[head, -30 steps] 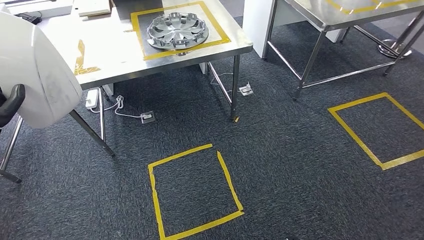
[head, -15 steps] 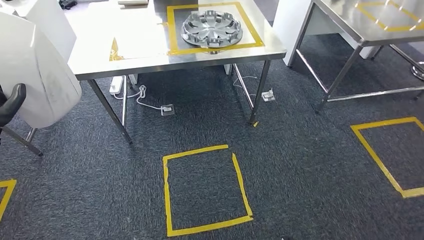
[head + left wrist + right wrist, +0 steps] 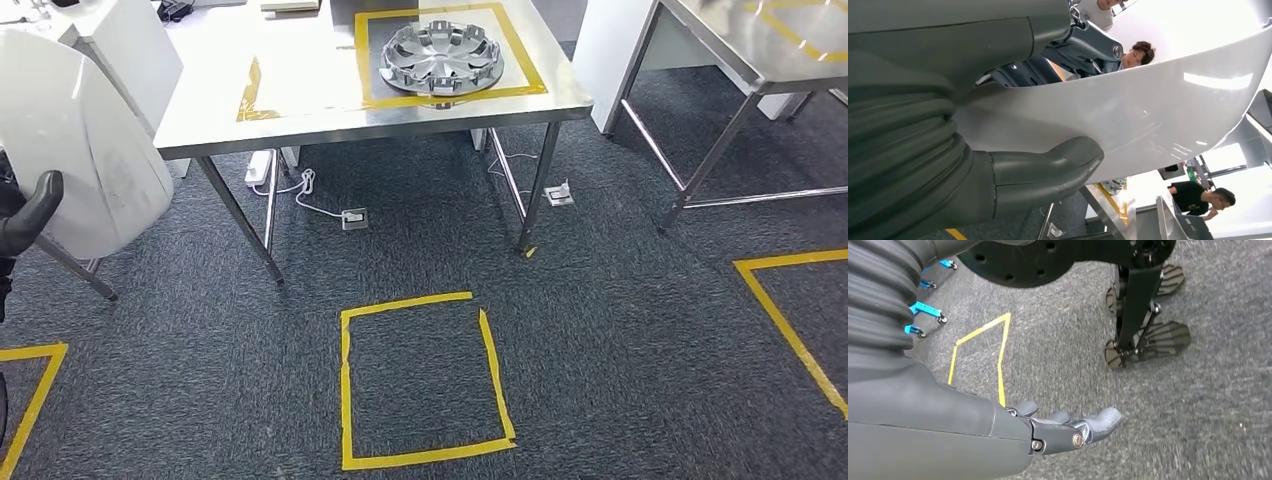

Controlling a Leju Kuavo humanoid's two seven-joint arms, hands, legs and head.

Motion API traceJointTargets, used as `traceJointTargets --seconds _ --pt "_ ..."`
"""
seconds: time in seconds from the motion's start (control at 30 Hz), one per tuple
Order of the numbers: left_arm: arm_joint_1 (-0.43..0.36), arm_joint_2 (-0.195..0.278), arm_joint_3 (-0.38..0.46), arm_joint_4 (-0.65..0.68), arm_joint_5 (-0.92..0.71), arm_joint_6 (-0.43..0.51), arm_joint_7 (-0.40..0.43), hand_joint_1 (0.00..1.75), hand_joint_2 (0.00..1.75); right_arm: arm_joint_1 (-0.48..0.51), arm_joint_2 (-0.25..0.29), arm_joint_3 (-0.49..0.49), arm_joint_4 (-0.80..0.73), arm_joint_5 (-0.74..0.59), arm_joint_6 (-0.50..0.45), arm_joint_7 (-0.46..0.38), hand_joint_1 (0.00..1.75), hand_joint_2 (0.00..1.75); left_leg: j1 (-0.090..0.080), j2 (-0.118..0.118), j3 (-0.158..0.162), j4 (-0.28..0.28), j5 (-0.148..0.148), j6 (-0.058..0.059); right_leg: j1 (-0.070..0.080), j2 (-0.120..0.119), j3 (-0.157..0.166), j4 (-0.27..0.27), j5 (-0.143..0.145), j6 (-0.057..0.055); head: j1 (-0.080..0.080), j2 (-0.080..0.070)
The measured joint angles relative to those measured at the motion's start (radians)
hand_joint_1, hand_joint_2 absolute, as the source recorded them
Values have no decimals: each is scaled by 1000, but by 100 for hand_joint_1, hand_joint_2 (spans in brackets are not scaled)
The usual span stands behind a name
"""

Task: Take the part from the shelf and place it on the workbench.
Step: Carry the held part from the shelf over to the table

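The left hand (image 3: 998, 165) grips the white part (image 3: 1128, 115), thumb pressed on its glossy face; the head view shows that part (image 3: 70, 150) left of the workbench (image 3: 300, 90). The right hand (image 3: 1058, 427) hangs empty over carpet, fingers loosely apart.

Ahead of you, a wheel cover (image 3: 442, 56) lies inside a taped frame (image 3: 530, 78) on the far workbench (image 3: 300, 110); a second table (image 3: 740, 55) stands right, a taped floor square (image 3: 345, 400) near, centre.
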Motion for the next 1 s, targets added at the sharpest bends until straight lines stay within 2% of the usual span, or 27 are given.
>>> traceJointTargets --seconds 0.07,0.1,0.17,0.2,0.23,0.3,0.33,0.37,0.4,0.47,0.5,0.53,0.57,0.6,0.67,0.7,0.73,0.77,0.8,0.83,0.87,0.9,0.93,1.0 --pt "-8 3 1 -3 3 -3 1 175 175 -1 0 0 0 1 -2 -1 0 175 8 4 38 -62 20 8 0 -1 -3 10 -8 4 0 0" --pt "-13 3 2 -2 4 -5 2 175 175 -2 0 -1 0 2 -2 0 0 175 13 6 51 -81 28 7 -1 -2 -23 48 -27 7 1 0" --pt "-17 1 1 2 5 -10 4 175 175 -2 0 -1 0 2 -4 0 0 175 20 7 55 -86 28 1 -11 -2 -85 157 -74 23 2 0" --pt "-17 -1 0 5 5 -13 4 175 175 -2 0 -2 0 2 -5 0 0 175 25 7 53 -81 25 -6 -19 -2 -107 193 -81 34 2 0" --pt "-16 -2 0 8 6 -15 4 175 175 -1 -1 -2 0 2 -6 -1 0 175 34 6 50 -71 18 -16 -28 -2 -114 197 -72 47 2 0" --pt "-18 -3 -1 13 8 -18 2 175 175 -1 -3 -4 0 4 -6 -2 0 175 58 6 38 -34 -4 -46 -50 -3 -80 119 -26 78 3 0" --pt "-20 -2 -1 15 9 -20 1 175 175 -1 -1 -4 1 4 -6 -2 0 175 66 5 26 -9 -19 -65 -56 1 -63 88 -14 92 6 0" --pt "-22 0 -1 16 11 -22 0 175 175 -2 0 -5 1 5 -6 -3 0 175 72 5 13 18 -38 -82 -60 6 -55 72 -13 89 10 0" --pt "-24 2 -1 17 12 -23 -1 175 175 -2 1 -6 2 6 -5 -3 0 175 73 4 4 39 -52 -96 -61 10 -56 78 -23 78 14 0" --pt "-27 8 0 19 14 -25 -3 175 175 0 0 -7 2 6 -5 -3 0 175 73 2 2 52 -69 -108 -57 12 -62 105 -45 36 14 0" --pt "-28 10 0 21 14 -25 -3 175 175 1 -1 -7 1 6 -5 -3 0 175 75 4 8 51 -70 -109 -55 9 -59 107 -51 24 12 0" --pt "-30 11 0 22 15 -25 -4 175 175 2 -1 -7 1 7 -5 -3 0 175 75 13 7 60 -75 -107 -53 7 -53 108 -56 16 9 0" --pt "-31 12 0 23 15 -25 -4 175 175 1 -1 -7 1 7 -5 -4 0 175 73 25 -7 91 -86 -102 -49 5 -46 106 -60 8 7 0" --pt "-32 12 0 24 15 -25 -4 175 175 2 -1 -7 1 7 -5 -5 0 175 68 38 -34 142 -103 -95 -44 2 -37 102 -64 1 5 0" --pt "-32 11 0 28 15 -25 -4 175 175 2 0 -7 1 7 -5 -7 0 175 51 51 -121 281 -141 -76 -33 -4 -21 95 -73 -10 3 0" --pt "-31 11 -1 30 15 -25 -4 175 175 3 0 -7 1 7 -5 -7 0 175 43 51 -159 330 -145 -66 -27 -6 -13 93 -79 -14 3 0" --pt "-30 10 -1 32 15 -24 -4 175 175 3 0 -7 1 7 -5 -7 0 175 35 51 -184 347 -130 -54 -21 -8 -2 90 -86 -17 3 0" --pt "-29 10 -1 33 15 -24 -4 175 175 3 0 -7 1 7 -5 -7 0 175 26 51 -189 326 -95 -39 -15 -9 10 88 -94 -19 3 0" --pt "-29 10 -1 34 15 -24 -4 175 175 3 0 -7 1 7 -5 -7 0 175 15 51 -177 273 -46 -20 -9 -10 24 84 -103 -20 3 0" --pt "-29 10 -1 35 15 -24 -4 175 175 4 1 -7 1 7 -5 -7 0 175 4 53 -159 214 -4 -1 -6 -10 38 78 -111 -21 4 0" --pt "-29 10 -1 35 15 -23 -4 175 175 4 2 -7 2 7 -5 -7 0 175 -7 55 -137 162 26 15 -2 -10 51 71 -118 -19 4 0" --pt "-29 10 -1 36 15 -23 -4 175 175 4 3 -7 2 6 -5 -7 0 175 -16 57 -118 122 33 25 -1 -11 61 62 -123 -16 5 0" --pt "-30 9 -1 36 15 -23 -5 175 175 3 4 -7 2 6 -5 -7 0 175 -21 59 -105 100 26 29 -1 -13 69 54 -123 -11 5 0" --pt "-33 9 -1 36 15 -22 -5 175 175 1 4 -7 2 6 -5 -7 0 175 -21 56 -78 65 9 24 -1 -18 74 54 -110 3 6 0"
